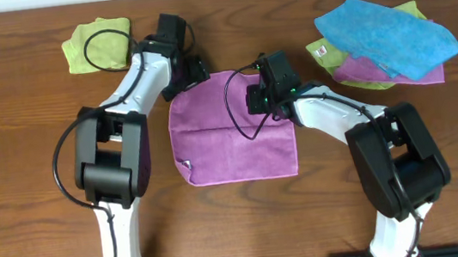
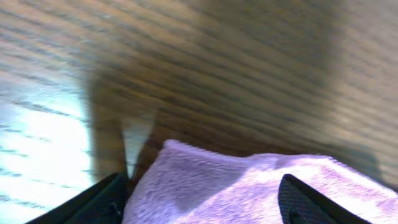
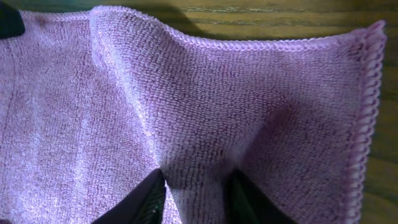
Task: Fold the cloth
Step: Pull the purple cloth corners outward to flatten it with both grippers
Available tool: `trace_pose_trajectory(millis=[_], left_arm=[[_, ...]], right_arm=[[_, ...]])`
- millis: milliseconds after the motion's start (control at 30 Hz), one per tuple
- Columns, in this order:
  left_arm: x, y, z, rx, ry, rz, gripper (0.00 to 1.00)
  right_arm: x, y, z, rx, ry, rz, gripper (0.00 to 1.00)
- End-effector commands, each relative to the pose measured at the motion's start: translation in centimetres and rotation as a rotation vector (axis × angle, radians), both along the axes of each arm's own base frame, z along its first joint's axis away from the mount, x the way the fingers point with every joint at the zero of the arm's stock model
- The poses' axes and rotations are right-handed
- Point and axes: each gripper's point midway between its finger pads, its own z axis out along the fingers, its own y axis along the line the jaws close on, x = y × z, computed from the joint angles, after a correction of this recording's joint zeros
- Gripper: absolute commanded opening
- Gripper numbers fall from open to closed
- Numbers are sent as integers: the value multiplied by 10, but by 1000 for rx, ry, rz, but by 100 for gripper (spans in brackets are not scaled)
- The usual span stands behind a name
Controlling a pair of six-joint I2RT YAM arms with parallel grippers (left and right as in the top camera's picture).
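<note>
The magenta-purple cloth (image 1: 229, 133) lies spread flat on the wooden table, with a small white tag (image 1: 185, 162) at its near left corner. My left gripper (image 1: 191, 74) is at the far left corner. In the left wrist view its jaws (image 2: 204, 180) stand wide, open, with the cloth's corner (image 2: 249, 186) between them. My right gripper (image 1: 267, 98) is on the cloth near its far right corner. Seen from the right wrist, the right gripper (image 3: 198, 177) has a raised ridge of the cloth (image 3: 217, 93) between its part-open fingers.
A light green cloth (image 1: 98, 44) lies at the far left behind the left arm. At the far right is a pile: a bright blue cloth (image 1: 387, 37) on top of a green one (image 1: 321, 49) and another purple one (image 1: 361, 70).
</note>
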Motion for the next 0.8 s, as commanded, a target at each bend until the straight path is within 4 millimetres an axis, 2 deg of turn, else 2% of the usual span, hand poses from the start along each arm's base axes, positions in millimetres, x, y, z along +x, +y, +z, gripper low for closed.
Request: trace_pose_trajectory(millis=[0, 33, 100, 167, 200, 233, 367, 567, 600, 667, 767], left_arm=[[6, -1, -4, -10, -15, 17, 61], [9, 1, -3, -4, -28, 22, 50], [14, 5, -2, 15, -48, 33, 42], [16, 11, -3, 38, -53, 44, 43], [16, 14, -3, 58, -56, 39, 52], [16, 20, -4, 89, -58, 36, 54], [11, 36, -7, 156, -38, 27, 51], [5, 59, -10, 245, -9, 63, 56], [6, 60, -10, 236, -11, 68, 56], [8, 56, -9, 194, -11, 66, 47], [8, 59, -9, 189, -9, 79, 42]], right_arm=[[-7, 1, -9, -14, 20, 15, 32], [-7, 1, -9, -14, 21, 15, 31], [-8, 1, -10, -16, 24, 16, 31], [-8, 1, -10, -19, 22, 22, 31], [-8, 1, -10, -21, 21, 26, 31], [-8, 1, -10, -22, 20, 27, 31], [-8, 1, -10, -23, 19, 31, 29], [-9, 0, -11, -27, 25, 31, 28], [-10, 0, -11, -28, 28, 32, 27], [-11, -1, -12, -31, 33, 32, 26], [-11, -1, -12, -32, 35, 31, 25]])
